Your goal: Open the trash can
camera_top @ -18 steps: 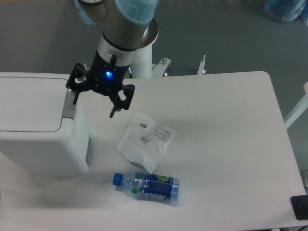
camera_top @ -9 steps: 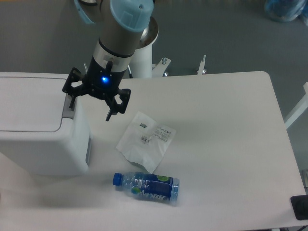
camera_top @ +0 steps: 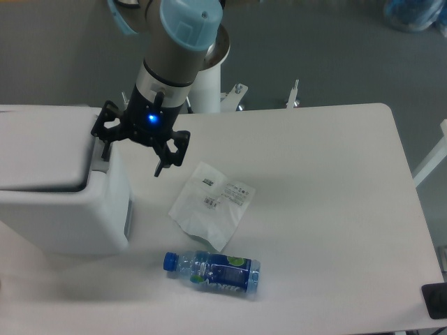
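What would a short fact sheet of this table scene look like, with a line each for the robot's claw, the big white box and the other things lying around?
claw: gripper, fingers spread open, holding nothing, one finger over the box's grey tab
big white box: trash can at the table's left edge, lid slightly lifted with a dark gap under its edge
grey tab: push tab on the can's right top edge
bottle: plastic bottle, lying on its side, blue cap pointing left
packet: white plastic packet, flat between the gripper and the bottle

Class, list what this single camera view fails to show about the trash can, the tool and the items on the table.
- Trash can: left part cut off by the frame edge.
- Grey push tab: partly covered by the tool; contact unclear.
- Plastic packet: label print too small to read.
- Water bottle: label text blurred.
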### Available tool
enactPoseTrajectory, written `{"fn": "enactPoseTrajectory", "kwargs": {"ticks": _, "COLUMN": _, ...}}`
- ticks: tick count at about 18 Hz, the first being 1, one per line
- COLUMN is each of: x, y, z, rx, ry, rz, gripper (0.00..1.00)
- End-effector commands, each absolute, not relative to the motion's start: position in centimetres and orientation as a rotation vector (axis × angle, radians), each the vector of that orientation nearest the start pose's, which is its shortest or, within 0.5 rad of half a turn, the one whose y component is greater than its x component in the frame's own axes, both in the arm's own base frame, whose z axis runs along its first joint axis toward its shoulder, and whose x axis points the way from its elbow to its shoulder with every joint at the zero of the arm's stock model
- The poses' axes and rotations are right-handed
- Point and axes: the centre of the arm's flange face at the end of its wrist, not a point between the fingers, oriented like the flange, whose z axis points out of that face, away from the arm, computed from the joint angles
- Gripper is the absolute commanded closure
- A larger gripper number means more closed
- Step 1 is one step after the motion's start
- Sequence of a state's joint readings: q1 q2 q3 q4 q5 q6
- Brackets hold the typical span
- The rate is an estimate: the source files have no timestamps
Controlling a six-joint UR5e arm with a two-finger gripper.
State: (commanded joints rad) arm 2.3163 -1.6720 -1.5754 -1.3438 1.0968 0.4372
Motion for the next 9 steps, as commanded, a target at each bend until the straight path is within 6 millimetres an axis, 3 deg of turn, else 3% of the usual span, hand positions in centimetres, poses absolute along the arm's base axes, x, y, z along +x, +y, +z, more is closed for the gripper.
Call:
{"fn": "enactPoseTrajectory", "kwargs": {"ticks": 4, "x": -23.7, "y": 52.0, "z": 47.3, "rx": -2.708, "ry": -0.377, "rz": -0.449, "gripper": 0.0}}
{"fn": "enactPoseTrajectory", "kwargs": {"ticks": 9, "x": -24.2, "y": 52.3, "z": 50.0, "rx": -2.655, "ry": -0.322, "rz": -0.364, "gripper": 0.0}}
